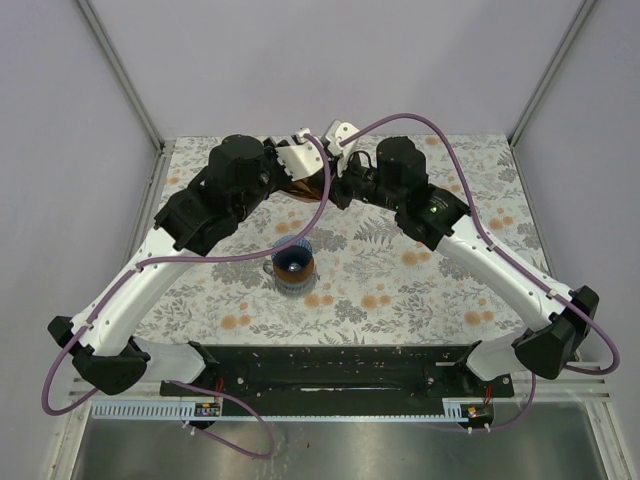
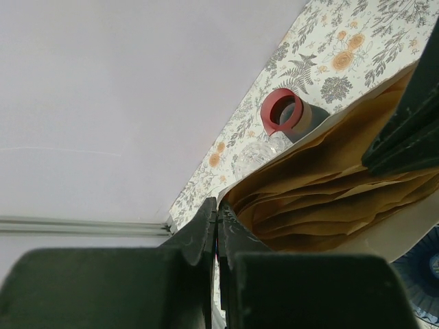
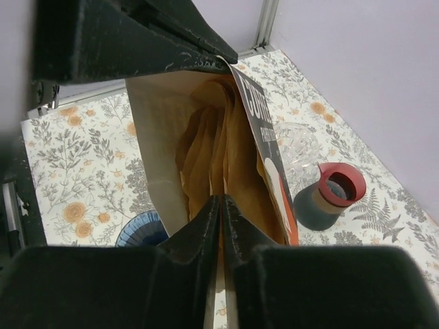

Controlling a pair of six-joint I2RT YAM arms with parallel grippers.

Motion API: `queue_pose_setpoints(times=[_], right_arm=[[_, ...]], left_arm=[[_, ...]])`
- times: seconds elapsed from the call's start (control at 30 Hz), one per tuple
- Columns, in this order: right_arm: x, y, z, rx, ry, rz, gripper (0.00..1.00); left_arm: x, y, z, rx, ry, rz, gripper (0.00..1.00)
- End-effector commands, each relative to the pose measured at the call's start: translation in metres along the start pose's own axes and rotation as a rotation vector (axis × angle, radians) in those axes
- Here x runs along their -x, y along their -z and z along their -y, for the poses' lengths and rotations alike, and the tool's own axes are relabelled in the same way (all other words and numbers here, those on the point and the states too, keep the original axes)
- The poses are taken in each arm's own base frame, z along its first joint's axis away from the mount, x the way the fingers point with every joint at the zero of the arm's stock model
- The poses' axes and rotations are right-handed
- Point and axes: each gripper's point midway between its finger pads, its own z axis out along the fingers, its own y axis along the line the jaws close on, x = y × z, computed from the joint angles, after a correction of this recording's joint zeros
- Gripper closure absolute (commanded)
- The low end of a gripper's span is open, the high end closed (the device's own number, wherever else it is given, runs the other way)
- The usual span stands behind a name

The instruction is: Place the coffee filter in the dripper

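Observation:
The blue ribbed dripper (image 1: 295,262) sits on a brown cup in the middle of the table and shows at the lower left of the right wrist view (image 3: 140,229). Behind it both arms hold an open filter bag (image 3: 154,130) above the table. My left gripper (image 2: 217,205) is shut on the bag's rim. My right gripper (image 3: 221,200) reaches into the bag's mouth, its jaws shut on a brown coffee filter (image 3: 206,147) from the stack (image 2: 322,199). In the top view the bag (image 1: 303,190) is mostly hidden between the two wrists.
A dark jar with a red rim (image 3: 329,195) stands on the floral cloth beside the bag, with a clear glass piece (image 3: 298,145) to the left of it. The back wall and its metal frame (image 3: 266,24) are close behind. The arm bases sit at the near edge.

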Motion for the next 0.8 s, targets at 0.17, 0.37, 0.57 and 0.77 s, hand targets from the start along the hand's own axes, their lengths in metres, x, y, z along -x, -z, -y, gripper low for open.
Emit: queue_pose_setpoints(times=[0.17, 0.37, 0.57, 0.77], right_arm=[[0.019, 0.002, 0.007, -0.05, 0.008, 0.057, 0.71], [0.018, -0.007, 0.009, -0.05, -0.001, 0.059, 0.65], [0.025, -0.006, 0.011, -0.06, -0.007, 0.077, 0.55], [0.024, -0.001, 0.014, -0.086, -0.012, 0.072, 0.59]], left_arm=[[0.02, 0.007, -0.018, 0.05, 0.051, 0.06, 1.0], [0.021, 0.01, -0.018, 0.047, 0.052, 0.069, 1.0], [0.02, 0.011, -0.018, 0.047, 0.05, 0.068, 1.0], [0.019, 0.011, -0.019, 0.05, 0.048, 0.066, 1.0]])
